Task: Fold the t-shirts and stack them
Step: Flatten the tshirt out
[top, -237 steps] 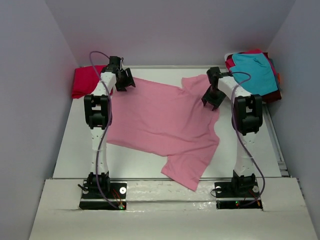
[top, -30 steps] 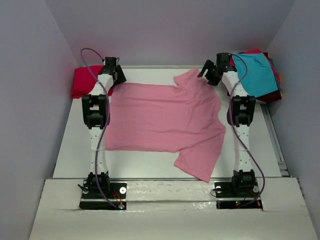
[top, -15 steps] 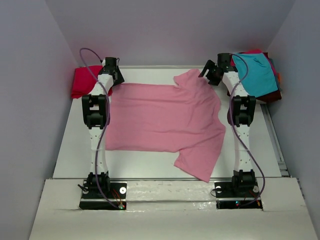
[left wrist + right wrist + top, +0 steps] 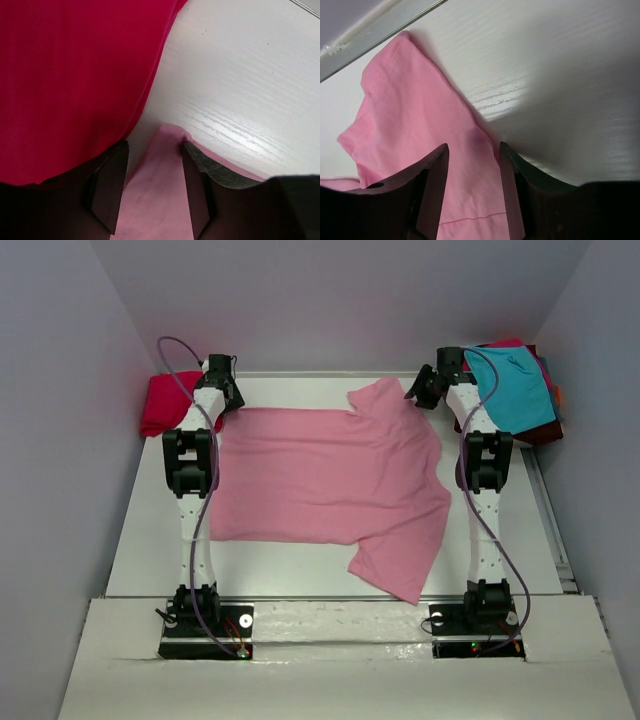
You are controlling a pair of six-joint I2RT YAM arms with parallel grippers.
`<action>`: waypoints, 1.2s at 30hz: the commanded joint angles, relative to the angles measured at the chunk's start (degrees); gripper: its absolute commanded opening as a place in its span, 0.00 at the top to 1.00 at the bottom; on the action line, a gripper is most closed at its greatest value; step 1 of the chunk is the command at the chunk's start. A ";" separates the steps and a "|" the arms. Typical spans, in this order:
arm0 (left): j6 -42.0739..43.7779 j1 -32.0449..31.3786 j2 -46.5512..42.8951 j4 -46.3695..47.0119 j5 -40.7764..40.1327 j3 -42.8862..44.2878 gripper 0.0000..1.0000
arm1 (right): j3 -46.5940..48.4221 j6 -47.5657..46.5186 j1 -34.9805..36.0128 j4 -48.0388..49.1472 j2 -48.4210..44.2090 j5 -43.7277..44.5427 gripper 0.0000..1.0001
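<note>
The light pink t-shirt [image 4: 330, 475] lies spread flat on the table, one sleeve toward the front edge. My left gripper [image 4: 226, 398] is down at its far-left corner. In the left wrist view the fingers [image 4: 154, 147] stand apart astride the pink hem [image 4: 155, 200], right beside the crimson red t-shirt [image 4: 75, 75]. My right gripper [image 4: 420, 392] is at the far-right sleeve. Its fingers [image 4: 472, 147] are also apart, with a pink fold [image 4: 410, 110] between them. Neither pair has pinched the cloth.
The red t-shirt [image 4: 165, 405] lies folded at the far left against the wall. A pile with a teal t-shirt [image 4: 510, 385] on top and maroon beneath sits at the far right. A metal rail [image 4: 370, 30] runs along the table's [image 4: 250, 75] back edge.
Both pairs of fingers have narrowed around the pink cloth over the last second. The arms have barely shifted, and the shirt lies as it did.
</note>
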 commanded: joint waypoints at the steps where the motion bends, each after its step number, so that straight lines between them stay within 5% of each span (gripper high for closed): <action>1: 0.28 0.60 0.18 -1.06 -0.48 1.28 0.47 | 0.46 -0.34 -0.44 0.24 0.49 -0.35 0.53; 6: 1.07 0.60 0.01 -0.45 1.10 1.19 0.66 | 0.11 -0.42 -0.44 0.15 0.06 -0.35 0.66; 20: 1.68 0.60 -0.34 -0.18 3.12 1.36 0.94 | -1.47 -0.78 -0.44 0.15 -1.26 0.00 0.84; 24: 1.77 0.60 -0.87 -0.36 3.04 0.84 0.94 | -1.29 -0.69 -0.44 0.15 -1.79 -0.09 0.93; 36: 1.33 0.60 -4.30 -0.53 3.39 -1.98 0.94 | -5.15 -0.42 -0.44 -0.47 -6.88 0.97 0.93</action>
